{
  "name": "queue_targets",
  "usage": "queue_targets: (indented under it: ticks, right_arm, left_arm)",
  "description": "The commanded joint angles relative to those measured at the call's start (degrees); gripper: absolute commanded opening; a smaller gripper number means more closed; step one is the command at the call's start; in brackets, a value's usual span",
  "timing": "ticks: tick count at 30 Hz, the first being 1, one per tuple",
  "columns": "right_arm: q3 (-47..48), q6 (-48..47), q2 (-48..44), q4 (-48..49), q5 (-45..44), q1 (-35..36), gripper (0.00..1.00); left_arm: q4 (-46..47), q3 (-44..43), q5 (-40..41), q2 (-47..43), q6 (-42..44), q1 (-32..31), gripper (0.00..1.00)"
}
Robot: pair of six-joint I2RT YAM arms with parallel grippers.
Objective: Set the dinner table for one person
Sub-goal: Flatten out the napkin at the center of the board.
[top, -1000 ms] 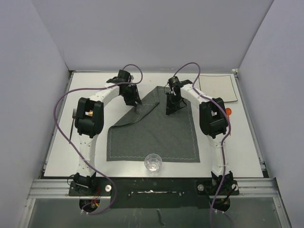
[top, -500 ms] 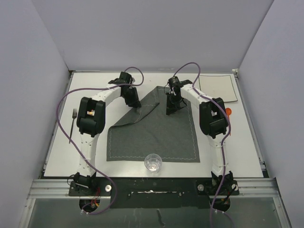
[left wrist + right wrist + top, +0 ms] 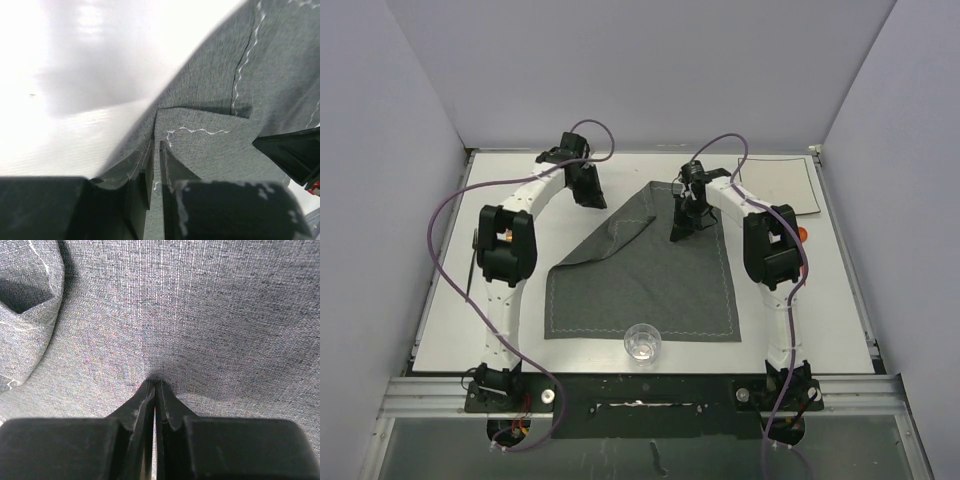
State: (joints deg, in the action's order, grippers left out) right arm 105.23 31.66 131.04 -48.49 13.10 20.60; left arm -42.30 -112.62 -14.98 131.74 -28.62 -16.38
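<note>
- While both arms stretch out over the dinner table [image 3: 450, 320], the left arm [image 3: 515, 215] bends in towards the far left. Its wrist tips down just off the folded diagonal edge of the placemat [image 3: 650, 290].
- Left gripper [image 3: 155, 146]: fingers nearly together, only a thin slit between them. Whether cloth is pinched there, I can't tell.
- Right arm [image 3: 760, 225] hooks inward, and the right gripper [image 3: 154, 382] is down on the placemat's far right part, fingers pressed together on a small pucker of cloth.
- The dinner table lies under everything, long axis running left to right.
- Glass [image 3: 642, 341] mid near edge, plate [image 3: 775, 185] in the far right corner, fork [image 3: 470, 278] by the left edge.
</note>
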Motion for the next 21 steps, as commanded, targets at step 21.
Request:
queue_targets:
  ticks: [21]
  right_arm:
    - [-0.5,-0.7,-0.1,-1.1,-1.3,-0.6,0.00]
  left_arm:
    - [1.4,1.9,-3.4,1.2,1.0,-0.5,0.32]
